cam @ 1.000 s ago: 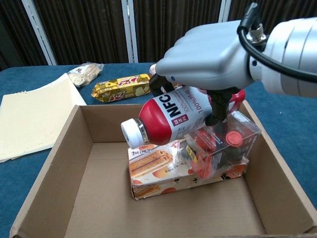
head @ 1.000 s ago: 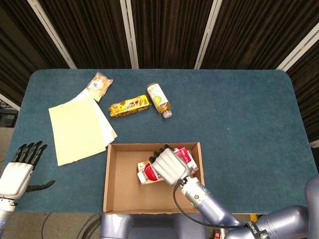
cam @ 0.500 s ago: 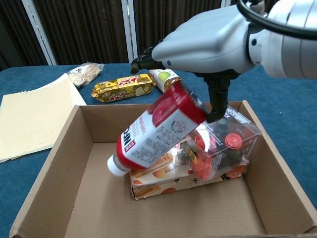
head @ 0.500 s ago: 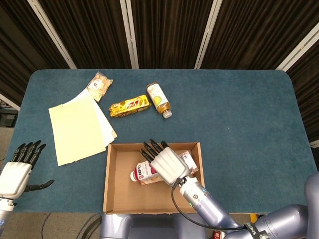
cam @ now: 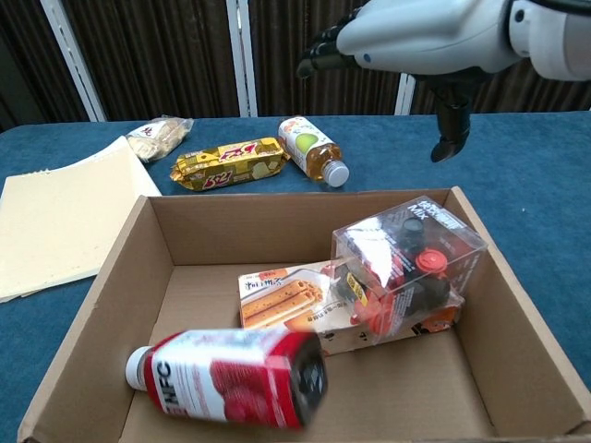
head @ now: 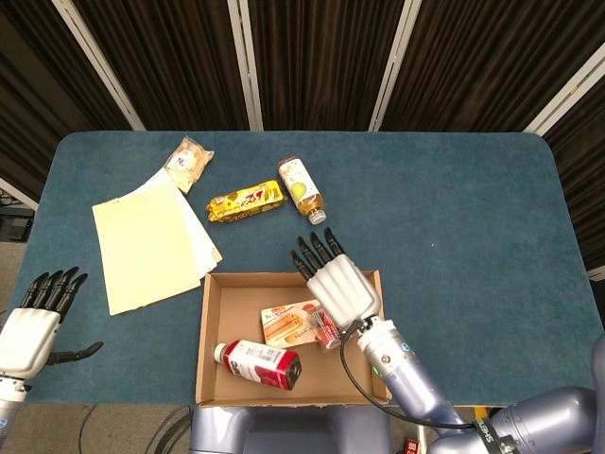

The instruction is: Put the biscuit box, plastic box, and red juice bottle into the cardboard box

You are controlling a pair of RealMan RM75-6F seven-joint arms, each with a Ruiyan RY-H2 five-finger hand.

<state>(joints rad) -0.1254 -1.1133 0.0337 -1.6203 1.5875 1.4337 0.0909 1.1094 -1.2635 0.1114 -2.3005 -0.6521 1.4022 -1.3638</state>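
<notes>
The red juice bottle (cam: pixel 229 378) (head: pixel 258 364) lies on its side in the near left part of the cardboard box (cam: pixel 92 318) (head: pixel 210 326), white cap to the left. The biscuit box (cam: pixel 282 300) (head: pixel 291 320) lies flat in the middle of the box. On its right end rests the clear plastic box (cam: pixel 406 268). My right hand (cam: pixel 429 37) (head: pixel 337 282) hovers above the box's far right with fingers spread, holding nothing. My left hand (head: pixel 36 317) hovers above the table's near left corner, fingers apart and empty.
Beyond the cardboard box lie a yellow juice bottle (head: pixel 301 189) (cam: pixel 312 150), a gold snack pack (head: pixel 246 200) (cam: pixel 226 162) and a small snack bag (head: pixel 187 164) (cam: pixel 159 137). Yellow paper sheets (head: pixel 151 241) (cam: pixel 55 217) lie at the left.
My right hand let go of the red juice bottle, which tipped and dropped into the box's near left. The hand then rose and moved back. The left hand stayed still.
</notes>
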